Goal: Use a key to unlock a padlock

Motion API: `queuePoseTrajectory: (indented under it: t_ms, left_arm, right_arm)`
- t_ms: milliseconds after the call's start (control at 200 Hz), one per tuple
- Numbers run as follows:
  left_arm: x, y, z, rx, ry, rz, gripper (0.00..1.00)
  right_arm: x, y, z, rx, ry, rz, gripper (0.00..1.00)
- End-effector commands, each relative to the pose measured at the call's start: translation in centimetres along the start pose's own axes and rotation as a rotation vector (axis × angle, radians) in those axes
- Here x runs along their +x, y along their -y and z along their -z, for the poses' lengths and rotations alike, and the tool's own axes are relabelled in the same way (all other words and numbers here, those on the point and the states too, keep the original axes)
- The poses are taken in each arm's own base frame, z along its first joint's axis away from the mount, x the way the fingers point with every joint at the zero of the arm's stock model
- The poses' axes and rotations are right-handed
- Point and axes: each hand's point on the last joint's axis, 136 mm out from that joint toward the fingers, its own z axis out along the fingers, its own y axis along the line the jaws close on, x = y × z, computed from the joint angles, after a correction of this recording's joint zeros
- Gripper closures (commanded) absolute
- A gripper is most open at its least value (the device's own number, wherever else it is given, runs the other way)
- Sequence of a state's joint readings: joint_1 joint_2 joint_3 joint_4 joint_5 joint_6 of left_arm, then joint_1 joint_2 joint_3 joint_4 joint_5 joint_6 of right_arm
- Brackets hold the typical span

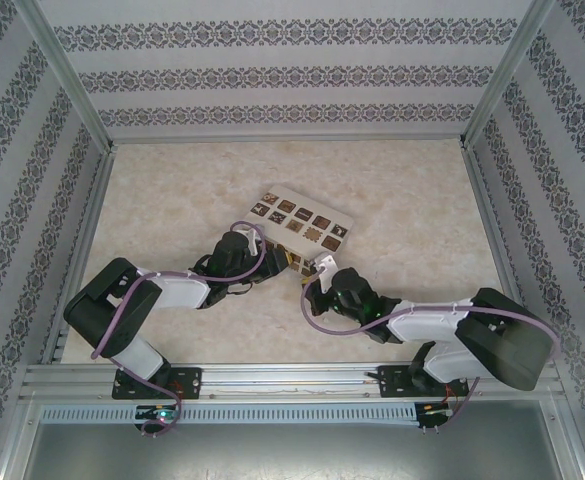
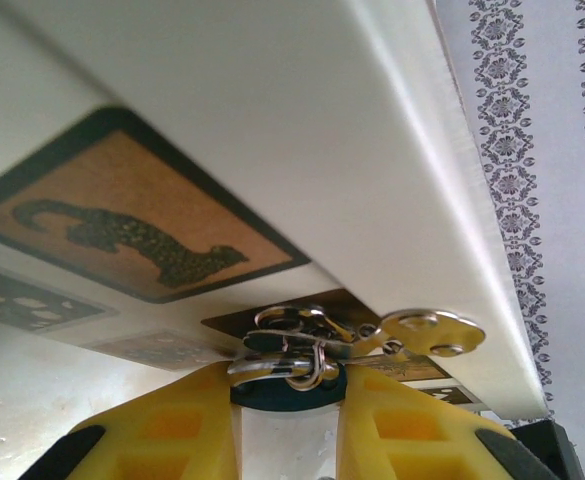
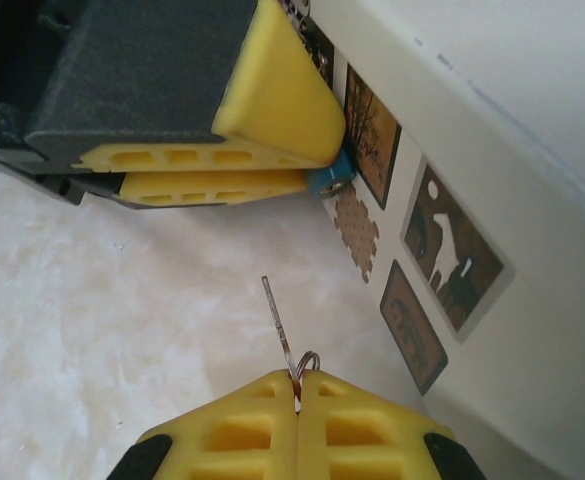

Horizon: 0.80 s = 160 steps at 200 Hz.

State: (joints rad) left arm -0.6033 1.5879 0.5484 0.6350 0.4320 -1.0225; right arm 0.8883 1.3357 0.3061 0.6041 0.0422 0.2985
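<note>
The teal padlock hangs at the front edge of the cream box, its silvery shackle hooked through a metal hasp. My left gripper is closing on the padlock body, one yellow finger on each side. In the right wrist view the padlock peeks out from the tips of the left gripper's fingers. My right gripper is shut on the thin silvery key. Its blade points up toward the padlock with a gap of table between them. Both grippers, left and right, meet at the box's near edge.
The cream box with brown picture tiles lies mid-table, its side close beyond the key. Pale marble tabletop spreads around it. Patterned walls and metal rails enclose the workspace.
</note>
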Motion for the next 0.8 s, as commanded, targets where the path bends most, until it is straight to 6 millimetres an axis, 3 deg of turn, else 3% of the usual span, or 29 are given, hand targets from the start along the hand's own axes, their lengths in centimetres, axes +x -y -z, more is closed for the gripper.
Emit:
queuePoseTrajectory:
  t_ms: [0, 495, 540, 794]
  left_arm:
    - [-0.4, 3.8, 0.3, 0.1, -0.001, -0.045, 0.76]
    - [-0.1, 3.4, 0.4, 0.097, -0.004, -0.03, 0.76]
    - [-0.1, 3.5, 0.4, 0.097, -0.003, -0.03, 0.76]
    - [0.0, 3.6, 0.3, 0.096, -0.005, -0.03, 0.76]
  right_arm:
    - [-1.8, 0.1, -0.4, 0.03, 0.054, 0.02, 1.0]
    - [-1.5, 1.4, -1.2, 0.087, 0.06, 0.009, 1.0]
    - [-2.8, 1.1, -1.4, 0.082, 0.091, 0.005, 1.0]
    - [-3.3, 1.9, -1.5, 0.101, 0.116, -0.012, 1.0]
